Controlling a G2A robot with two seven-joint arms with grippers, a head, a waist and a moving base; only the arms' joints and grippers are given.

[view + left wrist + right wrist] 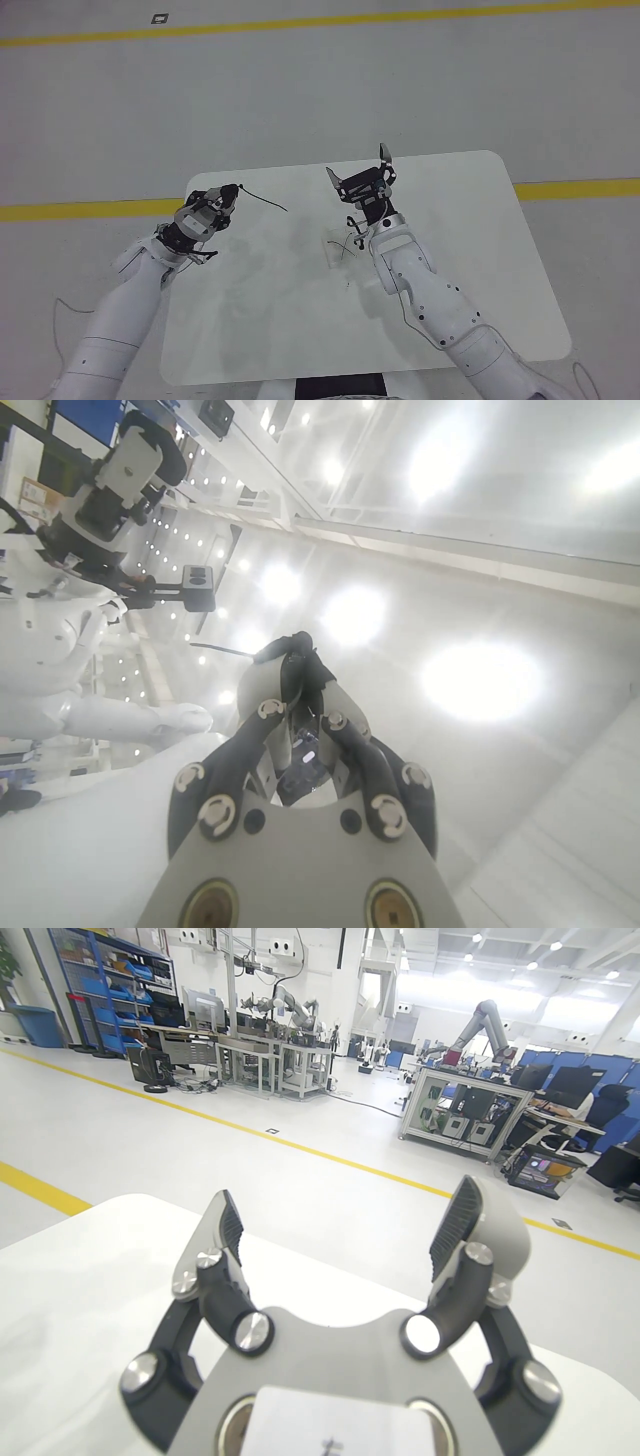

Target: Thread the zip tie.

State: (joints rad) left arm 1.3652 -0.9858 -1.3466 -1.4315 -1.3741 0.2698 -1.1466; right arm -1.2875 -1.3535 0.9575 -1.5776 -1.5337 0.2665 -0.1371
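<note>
- zip tie (262,198): thin black strap, one end pinched in the left gripper (230,192). The rest sticks out free, over the tabletop (470,260).
- Long axis runs straight out from the left gripper toward the right gripper (360,168), with a slight droop or curve near the free tip.
- Key relation: the free tip stops well short of the right gripper, with bare tabletop between them. My read is that the next move has to close that gap along the strap's axis.
- Look: narrow, flexible and dark. In the left wrist view it shows as a thin black sliver (220,648) poking out sideways from the clamp. I can't tell which end is the head or which end is clamped.
- Left gripper (295,648): fingers closed tight on the strap end, with dark material bunched at the tips.
- Right gripper (345,1218): fingers (232,1228) spread wide with nothing between them. It sits well apart from the left gripper, on the side the tie points to.
- The left arm has the tie and the right is the free hand.
- Risk (judgement): the strap is floppy and held at one end only, so the tip may wander as the right fingers come in to catch it.
- I can't tell whether the tip touches the tabletop or hangs above it.
</note>
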